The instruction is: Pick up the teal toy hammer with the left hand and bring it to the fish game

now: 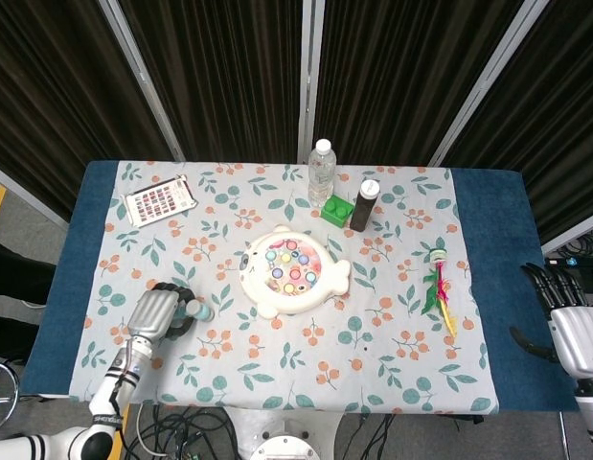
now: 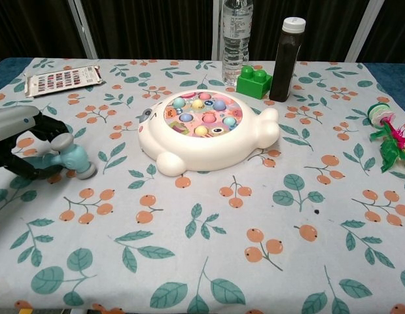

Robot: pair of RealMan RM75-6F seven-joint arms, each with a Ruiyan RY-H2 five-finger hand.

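Note:
The teal toy hammer [image 1: 196, 310] [image 2: 75, 158] lies on the cloth at the table's front left, its head turned toward the fish game. My left hand [image 1: 158, 313] [image 2: 22, 139] has its dark fingers curled over and under the handle and grips it; the hammer head still rests on the cloth. The white fish game [image 1: 259, 287] [image 2: 189, 157], with coloured fish in its pink top, sits at the table's centre, to the right of the hammer. My right hand [image 1: 573, 326] hangs off the table's right edge, fingers spread and holding nothing; the chest view does not show it.
Behind the fish game stand a water bottle [image 1: 321, 171] [image 2: 237, 33], a green block [image 1: 336, 209] [image 2: 254, 82] and a dark bottle [image 1: 365, 204] [image 2: 284, 59]. A sticker card [image 1: 160, 199] [image 2: 63, 80] lies back left. A feathered toy [image 1: 437, 287] [image 2: 388, 140] lies right.

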